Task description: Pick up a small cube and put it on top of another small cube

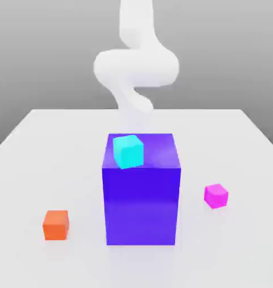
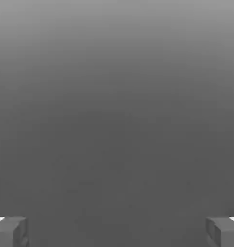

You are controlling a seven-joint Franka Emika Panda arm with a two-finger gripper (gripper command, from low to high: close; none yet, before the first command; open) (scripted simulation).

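Though small, magenta cube [image 1: 216, 196].

My arm [image 1: 136, 67], seen above purple block [image 1: 141, 205], is plain white, smooth, rounded. Farthest from block: thick tubular segment. Nearer block: wide, bulging, round-ended section, then slimmer curved piece. My fingers [image 2: 10, 234] are dark grey, blocky, angular, with bright white patches beside them.

Open gripper [image 2: 117, 232], fingertips [image 2: 18, 232] wide apart, plain grey surface behind
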